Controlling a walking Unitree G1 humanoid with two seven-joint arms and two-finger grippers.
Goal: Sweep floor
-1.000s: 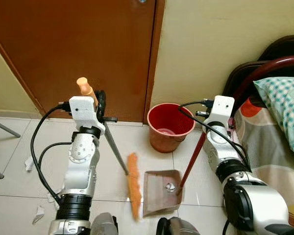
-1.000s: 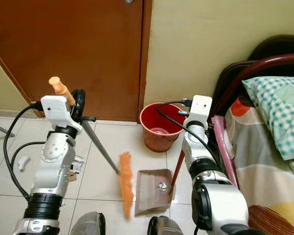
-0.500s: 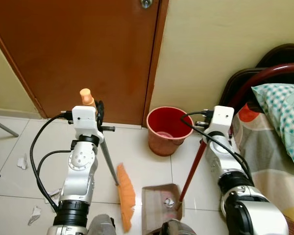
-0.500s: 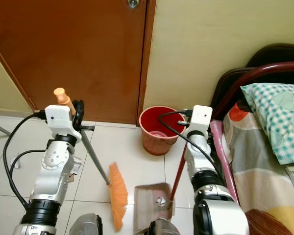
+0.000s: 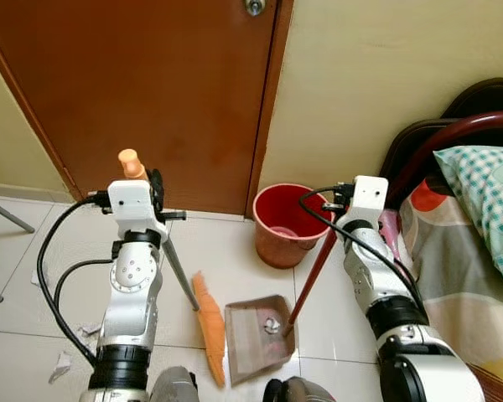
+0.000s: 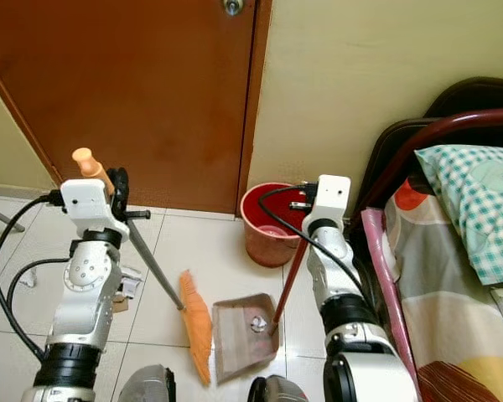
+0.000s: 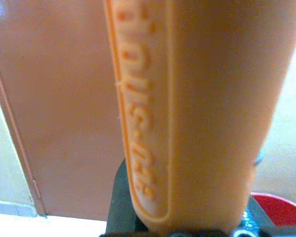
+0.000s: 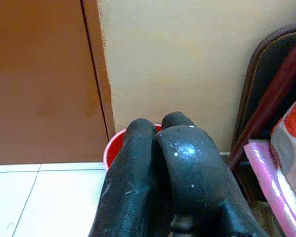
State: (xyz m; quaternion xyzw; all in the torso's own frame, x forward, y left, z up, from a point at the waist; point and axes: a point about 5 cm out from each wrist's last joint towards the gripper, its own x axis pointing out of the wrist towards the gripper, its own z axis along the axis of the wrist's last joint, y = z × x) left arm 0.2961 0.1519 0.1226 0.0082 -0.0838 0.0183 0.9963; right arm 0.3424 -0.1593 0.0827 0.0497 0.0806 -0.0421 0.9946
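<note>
White tiled floor (image 5: 33, 276) in front of a brown wooden door (image 5: 142, 92) and cream wall (image 5: 386, 75), with a bed with a checked pillow (image 5: 486, 193) along the right edge. Red plastic bucket (image 5: 287, 222) standing on the tiles against the wall, just right of the door frame. Left gripper (image 5: 155, 191) raised at the left, closed around the upper end of the broom's grey metal shaft (image 5: 178, 274); orange plastic handle tip (image 5: 132, 162) sticking up above the wrist, seen very close and blurred in the left wrist view (image 7: 187, 113). Shaft slanting down to the right to the orange broom head (image 5: 208, 327), resting on the tiles just left of the dustpan, touching or nearly touching its left edge. Right gripper (image 6: 306, 205) near the bucket's right rim, fingers (image 8: 187, 168) pressed together, closed on the top of the dustpan's dark red long handle (image 5: 312, 272). Brown dustpan (image 5: 256, 335) flat on the floor below the bucket, small crumpled white scrap (image 5: 272, 325) lying inside it. Further white paper scraps (image 5: 63, 362) on the tiles toward the lower left, beside the left arm.
</note>
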